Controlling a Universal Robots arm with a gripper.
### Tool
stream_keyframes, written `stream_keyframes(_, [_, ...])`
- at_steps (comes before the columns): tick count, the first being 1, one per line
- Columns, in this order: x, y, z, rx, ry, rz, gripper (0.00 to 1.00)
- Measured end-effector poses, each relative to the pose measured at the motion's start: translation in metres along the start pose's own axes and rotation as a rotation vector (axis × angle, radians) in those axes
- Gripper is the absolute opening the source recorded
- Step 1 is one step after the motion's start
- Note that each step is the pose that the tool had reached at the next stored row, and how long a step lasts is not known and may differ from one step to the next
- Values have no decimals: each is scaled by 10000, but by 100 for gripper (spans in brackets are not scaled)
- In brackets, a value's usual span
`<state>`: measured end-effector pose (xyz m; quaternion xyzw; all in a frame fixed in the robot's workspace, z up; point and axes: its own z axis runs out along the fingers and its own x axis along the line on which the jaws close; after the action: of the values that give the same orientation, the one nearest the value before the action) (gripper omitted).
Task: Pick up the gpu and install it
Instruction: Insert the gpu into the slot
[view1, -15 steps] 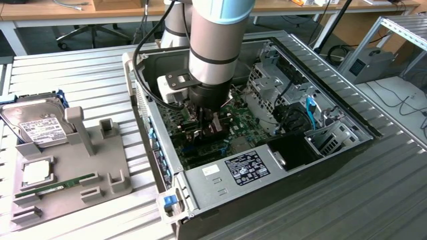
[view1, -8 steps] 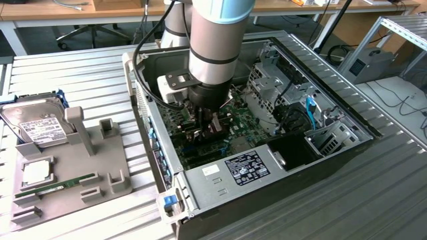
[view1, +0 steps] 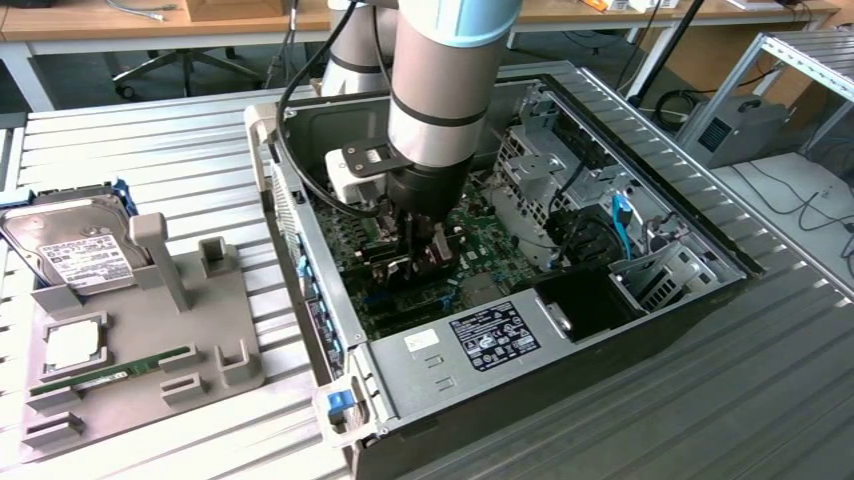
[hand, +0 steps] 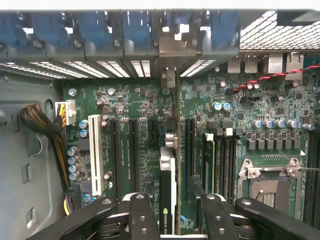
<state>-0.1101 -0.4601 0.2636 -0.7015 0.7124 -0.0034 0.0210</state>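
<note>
Claw open, astride the gpu standing in its slot.

My gripper (hand: 178, 202) is unclenched, one finger on either side of the gpu (hand: 168, 185). The card stands on edge in the motherboard (hand: 130, 107), deep inside the case. I judge it light, stiff and fragile, best held by its flat faces, clear of the connector edge. Room is tight: the case wall (view1: 284, 190) is on the exterior view's left, the drive cage (view1: 534, 175) on its right.

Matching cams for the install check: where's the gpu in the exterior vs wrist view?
Exterior view: gpu inside the case, beneath the gripper, mostly hidden by it.
Wrist view: gpu edge-on, upright on the motherboard, between the open fingers.
Shared landmark: the green motherboard.
</note>
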Motion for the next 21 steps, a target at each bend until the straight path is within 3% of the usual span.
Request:
stream_keyframes(19, [-1, -1, -40, 14, 1, 0, 40])
stream_keyframes(21, [-1, -1, -40, 13, 2, 0, 32])
